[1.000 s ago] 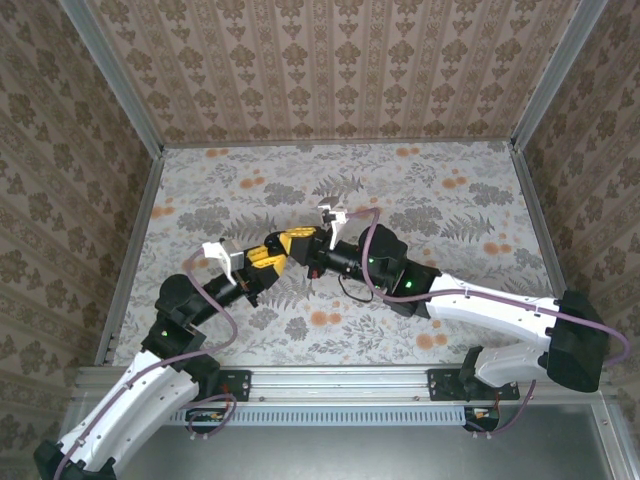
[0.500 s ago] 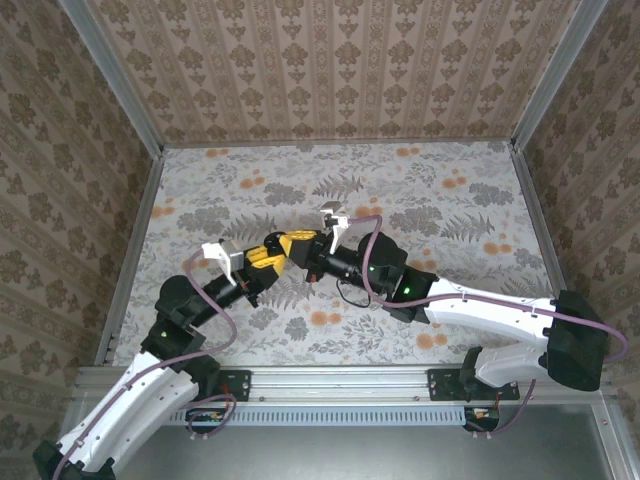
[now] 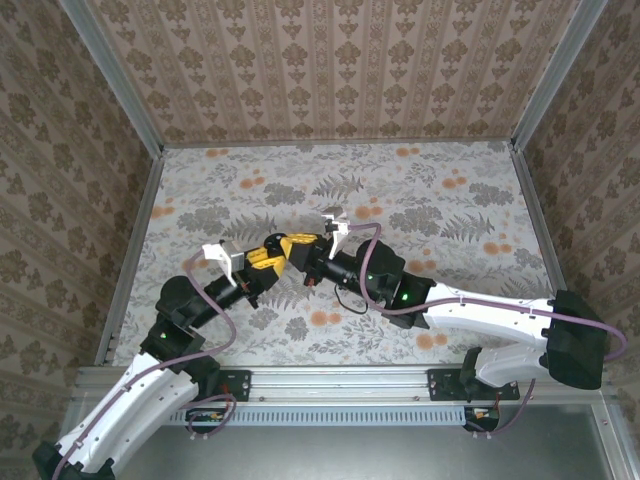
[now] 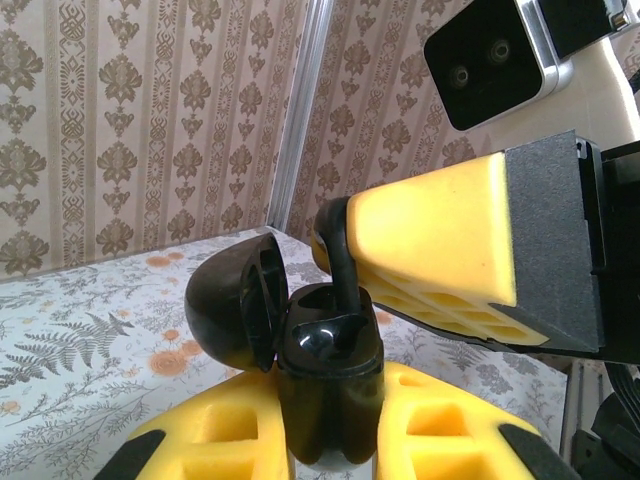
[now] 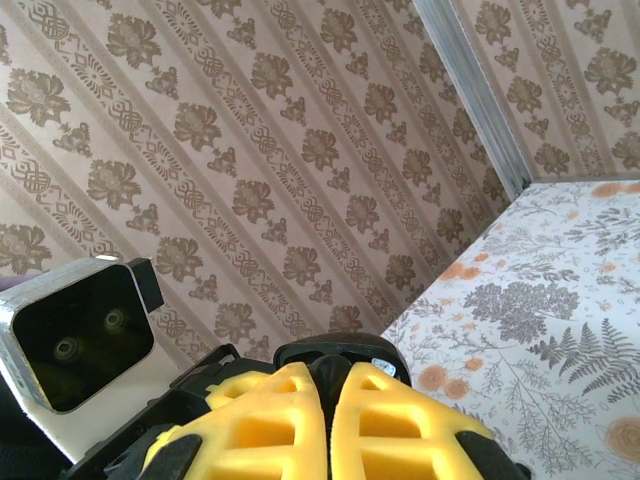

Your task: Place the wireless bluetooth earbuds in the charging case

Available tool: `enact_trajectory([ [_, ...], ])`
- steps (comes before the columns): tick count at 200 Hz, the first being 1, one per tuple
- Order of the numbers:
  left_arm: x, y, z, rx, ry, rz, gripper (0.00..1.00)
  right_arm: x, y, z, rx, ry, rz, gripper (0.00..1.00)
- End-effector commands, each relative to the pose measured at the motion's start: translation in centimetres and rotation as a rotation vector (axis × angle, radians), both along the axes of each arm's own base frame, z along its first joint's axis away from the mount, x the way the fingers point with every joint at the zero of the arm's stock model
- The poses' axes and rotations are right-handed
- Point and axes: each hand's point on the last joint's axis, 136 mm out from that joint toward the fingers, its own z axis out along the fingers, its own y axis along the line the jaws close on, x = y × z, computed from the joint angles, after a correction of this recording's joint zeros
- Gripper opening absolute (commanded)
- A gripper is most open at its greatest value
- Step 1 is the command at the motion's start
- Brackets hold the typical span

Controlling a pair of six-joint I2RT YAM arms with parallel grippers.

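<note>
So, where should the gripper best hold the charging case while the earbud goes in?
Grip the charging case by its lower body, on two opposite sides, coming from the side, as the left gripper does now. The lid stands open to one side and the mouth faces up, where the earbud enters, so a low grip probably leaves both free.

We see glossy blk case (image 4: 330, 365) upright in left gripper (image 4: 330, 440), lid open leftward, w/ blk earbud (image 4: 343, 262) stem-up in its opening.
</note>
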Motion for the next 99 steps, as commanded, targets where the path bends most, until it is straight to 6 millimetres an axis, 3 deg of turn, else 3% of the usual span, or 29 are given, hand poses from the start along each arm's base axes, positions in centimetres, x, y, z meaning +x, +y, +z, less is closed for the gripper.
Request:
enact_trajectory([
  [1, 0.8, 1.6, 3.4, -0.101, -0.064, 0.096, 0.0, -0.5, 0.1, -3.2, -0.064, 0.073, -0.006, 0.07],
  [99, 0.6, 1.6, 3.7, -0.104, -0.083, 0.093, 0.0, -1.7, 1.6, -3.8, -0.087, 0.054, 0.078, 0.12],
])
